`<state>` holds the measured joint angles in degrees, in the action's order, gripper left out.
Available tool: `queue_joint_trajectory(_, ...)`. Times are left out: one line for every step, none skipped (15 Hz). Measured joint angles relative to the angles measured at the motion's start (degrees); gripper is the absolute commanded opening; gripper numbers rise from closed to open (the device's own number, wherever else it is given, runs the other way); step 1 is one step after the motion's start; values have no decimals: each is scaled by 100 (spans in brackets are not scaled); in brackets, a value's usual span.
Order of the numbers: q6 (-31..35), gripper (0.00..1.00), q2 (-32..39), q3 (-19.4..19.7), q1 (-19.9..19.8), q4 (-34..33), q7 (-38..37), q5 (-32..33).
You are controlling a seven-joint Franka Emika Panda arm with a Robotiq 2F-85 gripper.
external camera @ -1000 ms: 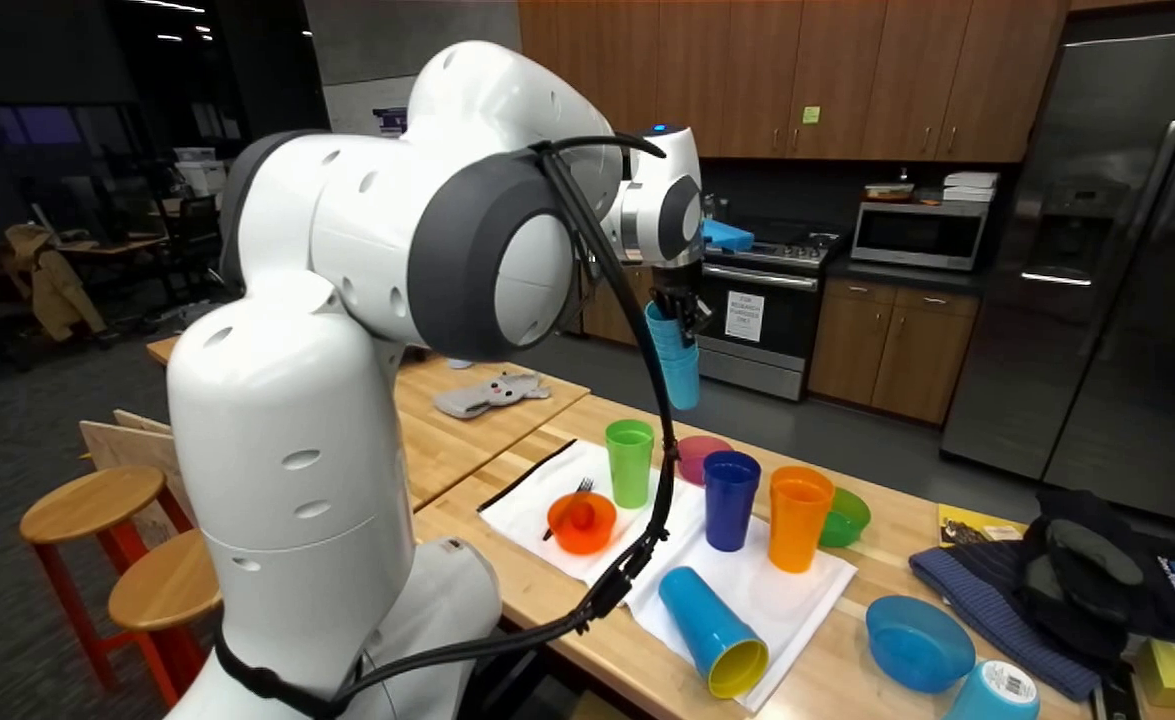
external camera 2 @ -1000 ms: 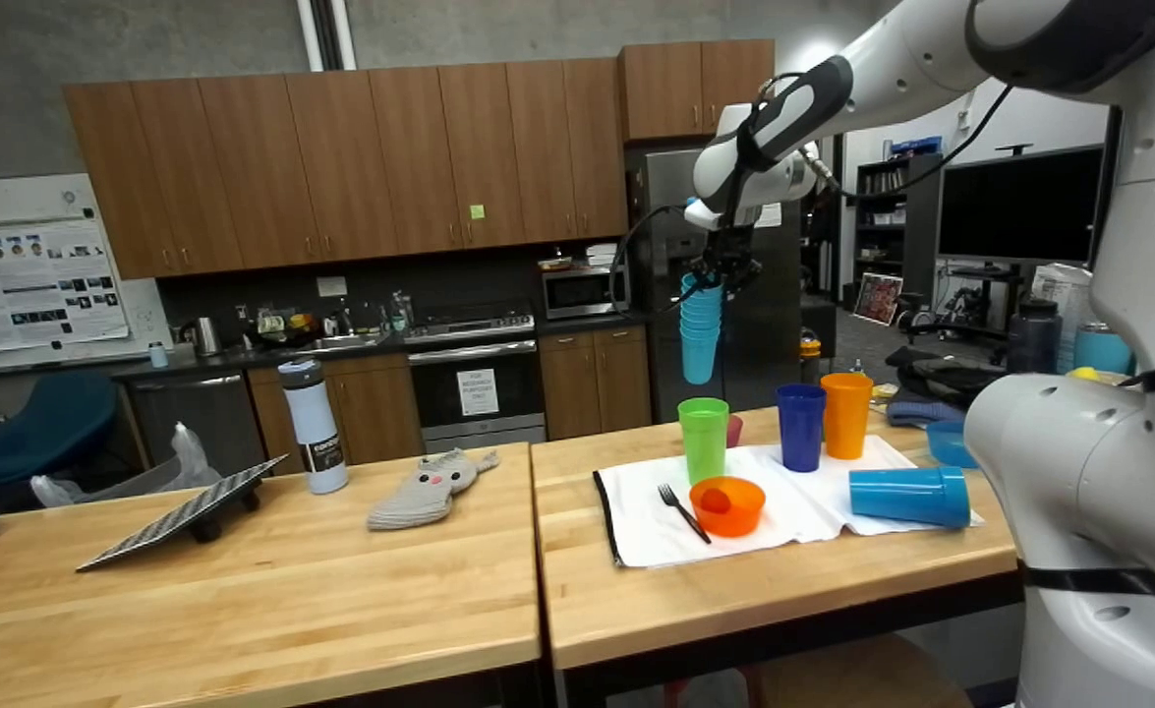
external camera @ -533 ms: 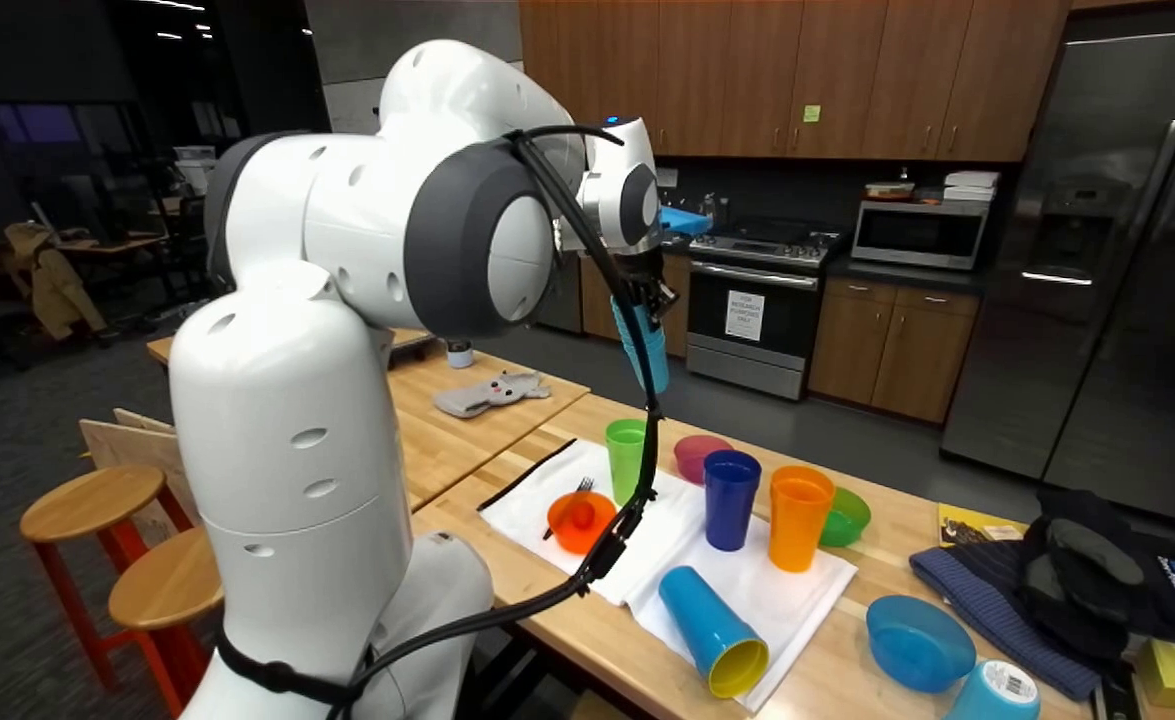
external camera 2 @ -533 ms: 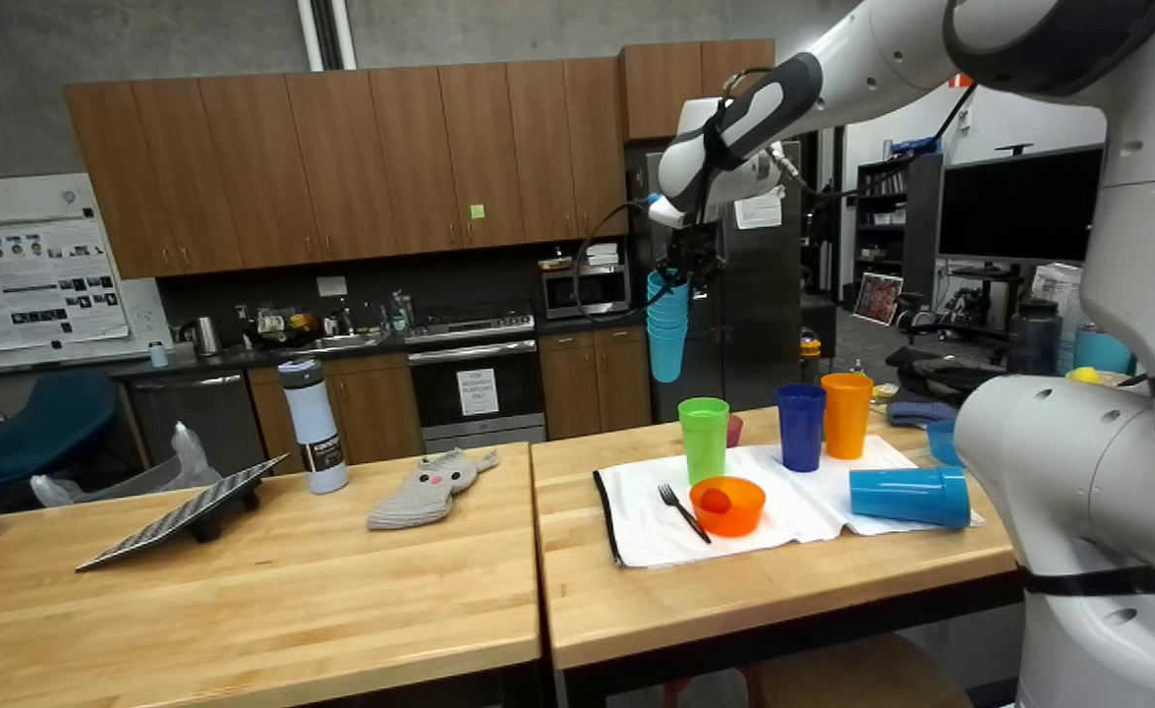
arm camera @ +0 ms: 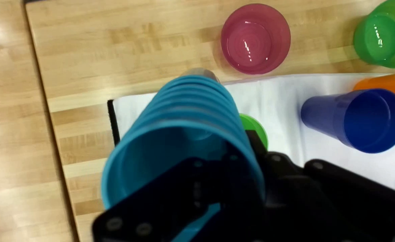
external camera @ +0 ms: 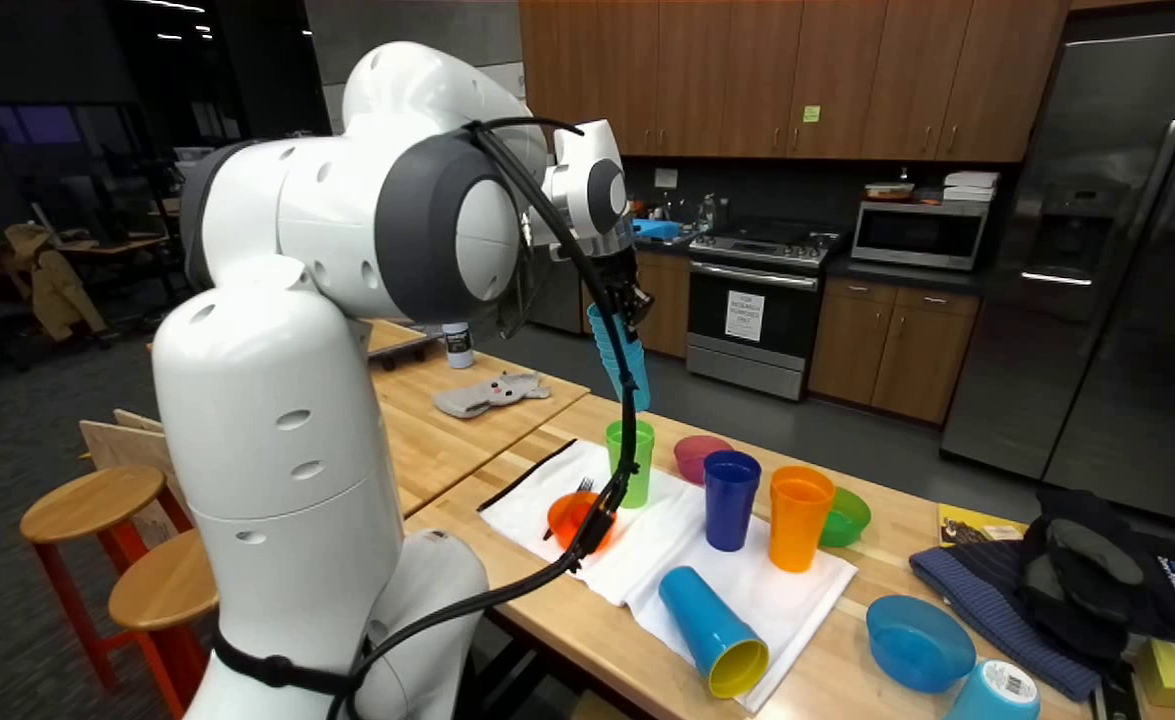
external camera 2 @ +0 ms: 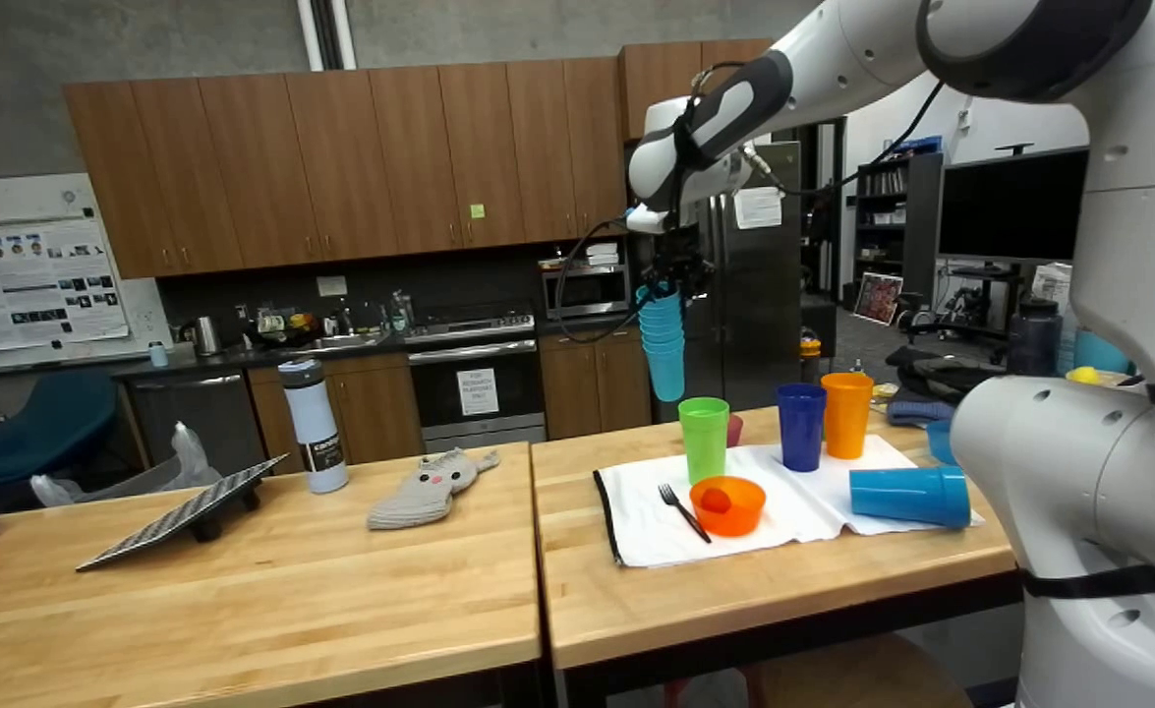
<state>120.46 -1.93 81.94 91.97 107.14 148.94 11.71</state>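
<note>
The jaws pinch the wall of a slightly tilted stack of light-blue cups, holding it in the air above the table, near a green cup, 1 of 3 upright on a white cloth.

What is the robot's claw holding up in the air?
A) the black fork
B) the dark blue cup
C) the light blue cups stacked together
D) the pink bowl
C, because the claw grips the wall of the light blue cups, with one finger inside the top opening in the wrist view, and they hang in the air in both exterior views.
</note>
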Motion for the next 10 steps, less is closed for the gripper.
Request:
queue_joint_trajectory(-142,2,35,-9,29,-31,0,2)
queue_joint_trajectory(-260,2,62,-25,57,-57,0,2)
queue_joint_trajectory(-344,2,86,-45,82,-74,0,2)
queue_joint_trajectory(-405,2,92,-65,105,-83,0,3)
queue_joint_trajectory(-447,2,92,-83,128,-84,1,3)
queue_joint_trajectory(-473,2,92,-99,151,-83,1,2)
queue_joint_trajectory(-481,2,92,-113,170,-81,1,2)
queue_joint_trajectory(-490,2,88,-127,183,-80,4,8)
queue_joint_trajectory(-494,2,88,-135,197,-78,4,7)
queue_joint_trajectory(-494,2,84,-145,204,-73,4,7)
